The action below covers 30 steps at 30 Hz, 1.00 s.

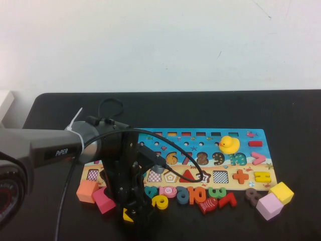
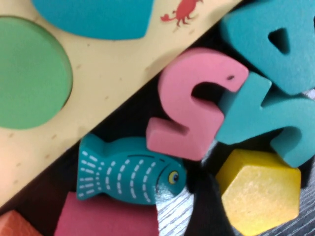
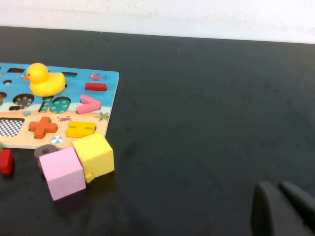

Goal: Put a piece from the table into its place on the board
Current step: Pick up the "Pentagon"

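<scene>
The piece (image 2: pixel 258 194), a small flat yellow block, lies on the black table (image 1: pixel 301 120) just in front of the board (image 1: pixel 251 143). My left gripper (image 1: pixel 136 213) is down over it. In the high view the piece (image 1: pixel 127 216) shows as a yellow corner beside the gripper. In the left wrist view one black finger (image 2: pixel 206 206) touches the piece's edge; the other finger is out of frame, so the jaws stand open. A pentagon slot (image 1: pixel 172 177) in the sandy strip is empty. My right gripper (image 3: pixel 283 209) is shut and empty, over bare table to the right of the board.
Close around the piece lie a pink number (image 2: pixel 194 105), a teal fish (image 2: pixel 130 174), a teal number (image 2: pixel 275 73) and a red block (image 2: pixel 103 219). An orange cube (image 1: pixel 87 191), a yellow cube (image 1: pixel 282 192), a pink cube (image 1: pixel 269 206) and loose numbers line the board's front edge. A rubber duck (image 1: pixel 228 144) sits on the board.
</scene>
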Tool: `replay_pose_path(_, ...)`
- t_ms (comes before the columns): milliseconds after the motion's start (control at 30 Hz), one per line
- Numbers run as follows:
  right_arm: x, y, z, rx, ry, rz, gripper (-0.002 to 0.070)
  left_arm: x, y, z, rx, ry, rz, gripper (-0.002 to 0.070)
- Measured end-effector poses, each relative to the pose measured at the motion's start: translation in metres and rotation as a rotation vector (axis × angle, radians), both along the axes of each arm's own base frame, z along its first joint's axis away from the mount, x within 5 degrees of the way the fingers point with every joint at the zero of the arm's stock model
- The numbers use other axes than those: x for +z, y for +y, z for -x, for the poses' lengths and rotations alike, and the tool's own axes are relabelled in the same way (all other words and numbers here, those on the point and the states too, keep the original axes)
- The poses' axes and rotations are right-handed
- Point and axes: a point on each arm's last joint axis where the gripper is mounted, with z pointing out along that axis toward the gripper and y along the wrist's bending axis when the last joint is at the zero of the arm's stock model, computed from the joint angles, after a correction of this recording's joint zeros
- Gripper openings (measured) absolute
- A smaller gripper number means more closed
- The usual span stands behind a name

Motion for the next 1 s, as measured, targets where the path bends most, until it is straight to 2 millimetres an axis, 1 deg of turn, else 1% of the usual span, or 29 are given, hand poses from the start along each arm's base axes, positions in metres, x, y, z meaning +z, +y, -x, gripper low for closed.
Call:
replay_pose_path(300, 0.0, 0.0, 0.0, 0.0, 0.0, 0.0, 0.0019, -0.0014, -0.0003, 0.0001, 0.003, 0.005, 0.001, 0.0414)
replay_pose_path(500, 0.0, 0.0, 0.0, 0.0, 0.0, 0.0, 0.0019, -0.0076, -0.0006, -0.0006, -0.008, 0.019, -0.008, 0.0414)
replay_pose_path(633, 0.0, 0.0, 0.0, -0.004, 0.0, -0.01, 0.0019, -0.0079, -0.0002, -0.0012, -0.026, 0.016, -0.016, 0.0414)
replay_pose_path(700, 0.0, 0.0, 0.0, -0.004, -0.001, -0.013, 0.0019, -0.0079, 0.0001, -0.0013, -0.029, 0.015, -0.018, 0.0399)
replay_pose_path(833, 0.0, 0.0, 0.0, -0.005, -0.001, -0.013, 0.0019, -0.0079, 0.0005, -0.0016, -0.028, 0.012, -0.023, 0.0309)
replay_pose_path(1000, 0.0, 0.0, 0.0, -0.005, -0.001, -0.013, 0.0019, -0.0076, 0.0011, -0.0018, -0.023, 0.013, -0.03, 0.031)
